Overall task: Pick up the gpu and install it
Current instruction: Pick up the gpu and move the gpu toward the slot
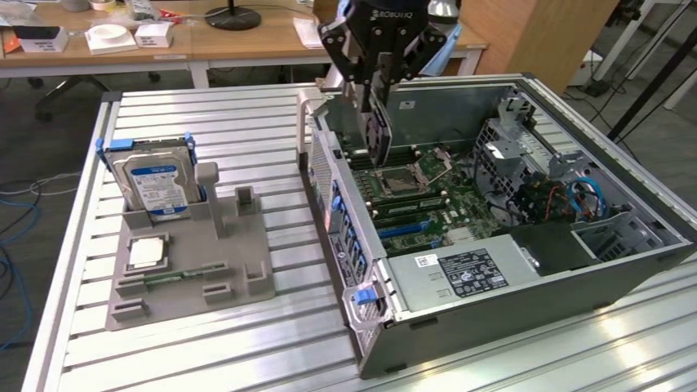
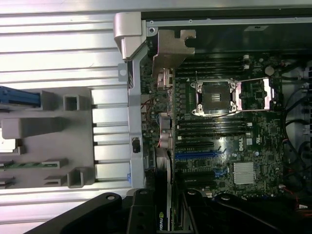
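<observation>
At nine o'clock in the exterior view, a grey holder (image 1: pixel 245 269) on the slatted counter (image 1: pixel 218 114) carries an upright blue-labelled hard drive (image 1: pixel 158 184). At twelve o'clock, the arm's fingers (image 1: pixel 378 77) are clamped on the gpu (image 1: pixel 370 126). It hangs on edge over the motherboard (image 1: pixel 419 204). The open computer case (image 1: pixel 610 269) spreads from three to five o'clock.

arm (image 1: pixel 387 10) reaching straight down, jaws clamped
</observation>
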Robot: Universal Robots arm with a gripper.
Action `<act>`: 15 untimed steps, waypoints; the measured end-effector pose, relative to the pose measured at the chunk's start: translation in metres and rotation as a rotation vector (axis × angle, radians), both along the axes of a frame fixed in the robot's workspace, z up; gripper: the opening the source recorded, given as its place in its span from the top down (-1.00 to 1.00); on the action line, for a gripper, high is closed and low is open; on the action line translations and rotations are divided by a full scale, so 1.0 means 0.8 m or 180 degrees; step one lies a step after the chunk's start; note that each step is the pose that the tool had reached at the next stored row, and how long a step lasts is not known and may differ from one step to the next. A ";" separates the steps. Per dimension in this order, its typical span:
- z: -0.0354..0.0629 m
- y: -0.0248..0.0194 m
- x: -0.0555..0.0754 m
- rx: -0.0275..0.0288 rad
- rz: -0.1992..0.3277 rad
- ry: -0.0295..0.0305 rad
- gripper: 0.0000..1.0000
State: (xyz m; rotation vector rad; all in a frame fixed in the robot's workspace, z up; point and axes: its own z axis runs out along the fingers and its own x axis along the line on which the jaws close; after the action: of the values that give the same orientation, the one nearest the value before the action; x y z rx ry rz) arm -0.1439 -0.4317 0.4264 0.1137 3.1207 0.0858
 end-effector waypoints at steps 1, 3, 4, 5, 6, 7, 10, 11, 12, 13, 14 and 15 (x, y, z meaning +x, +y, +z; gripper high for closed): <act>0.000 0.0000 0.001 0.0000 0.0000 0.0000 0.47; 0.000 0.0000 0.002 0.0000 0.0000 0.0000 0.47; 0.000 0.0000 0.003 0.0000 0.0000 0.0000 0.47; 0.000 0.0000 0.004 0.0000 0.0000 0.0000 0.47; 0.000 0.0000 0.004 0.0000 0.0000 0.0000 0.47; 0.000 0.0000 0.005 0.0000 0.0000 0.0000 0.47; 0.000 0.0000 0.007 0.0000 0.0000 0.0000 0.47; 0.000 0.0000 0.008 0.0000 0.0000 0.0000 0.47; 0.000 0.0000 0.009 0.0000 0.0000 0.0000 0.47; 0.000 0.0000 0.010 0.0000 0.0000 0.0000 0.47; 0.000 0.0000 0.010 0.0000 0.0000 0.0000 0.47; 0.000 0.0000 0.011 0.0000 0.0000 0.0000 0.47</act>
State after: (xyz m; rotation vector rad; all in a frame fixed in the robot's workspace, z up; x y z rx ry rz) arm -0.1350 -0.4317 0.4264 0.1137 3.1207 0.0858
